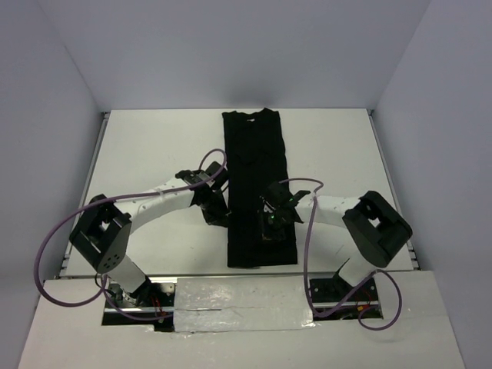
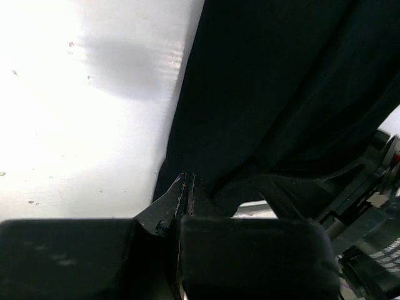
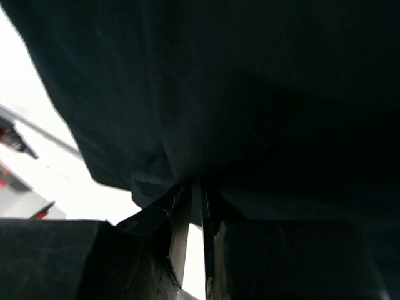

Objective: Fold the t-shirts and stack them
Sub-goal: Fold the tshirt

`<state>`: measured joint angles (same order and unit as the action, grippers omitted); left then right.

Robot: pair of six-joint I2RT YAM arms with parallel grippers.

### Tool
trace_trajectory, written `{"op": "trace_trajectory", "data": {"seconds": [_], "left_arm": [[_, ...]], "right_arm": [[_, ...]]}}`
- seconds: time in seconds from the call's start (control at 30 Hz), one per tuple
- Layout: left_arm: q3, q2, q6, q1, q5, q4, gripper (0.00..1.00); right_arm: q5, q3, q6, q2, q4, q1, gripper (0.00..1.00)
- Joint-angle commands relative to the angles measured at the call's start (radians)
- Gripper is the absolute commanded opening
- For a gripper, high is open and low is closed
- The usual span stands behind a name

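t-shirt (image 1: 257,177) lengthwise on table (image 1: 154,146) centre

Support: white flat tabletop (image 1: 154,146), matte, lightly speckled in the left wrist view. A thin metal rail (image 1: 92,181) runs along its left side and another along its right side. A strip of wrinkled white sheeting (image 1: 238,296) covers the near edge. One item lies directly on the surface: a black soft-cloth t-shirt (image 1: 257,154), folded lengthwise into a long narrow band. The band runs far to near along the table's middle. Collar end sits at the far edge; the hem end stops short of the sheeting. The far half lies flat. The near half is creased, with its side edges lifted off the surface.
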<state>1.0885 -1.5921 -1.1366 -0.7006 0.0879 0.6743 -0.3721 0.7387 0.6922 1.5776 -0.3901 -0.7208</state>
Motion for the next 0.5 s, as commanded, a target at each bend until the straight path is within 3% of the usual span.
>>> {"op": "trace_trajectory", "data": {"seconds": [0.0,0.1,0.17,0.23,0.27,0.47], "left_arm": [[-0.044,0.043,-0.018,0.0,0.068,-0.03,0.01],[-0.108,0.081,-0.02,-0.026,0.104,-0.038,0.17],[-0.159,0.109,-0.026,-0.048,0.122,-0.071,0.27],[-0.211,0.121,-0.032,-0.076,0.151,-0.122,0.3],[-0.228,0.124,-0.029,-0.089,0.186,-0.186,0.3],[-0.318,0.069,-0.008,-0.097,0.239,-0.289,0.33]], "right_arm": [[-0.01,0.004,-0.042,0.1,0.099,-0.011,0.19],[0.018,0.022,-0.034,0.014,0.053,-0.011,0.21],[0.08,0.033,-0.02,-0.077,-0.034,0.004,0.38],[0.16,0.054,-0.002,-0.21,-0.161,0.053,0.54],[0.179,0.059,0.001,-0.284,-0.208,0.076,0.57],[0.275,-0.017,-0.046,-0.444,-0.435,0.219,0.65]]}}
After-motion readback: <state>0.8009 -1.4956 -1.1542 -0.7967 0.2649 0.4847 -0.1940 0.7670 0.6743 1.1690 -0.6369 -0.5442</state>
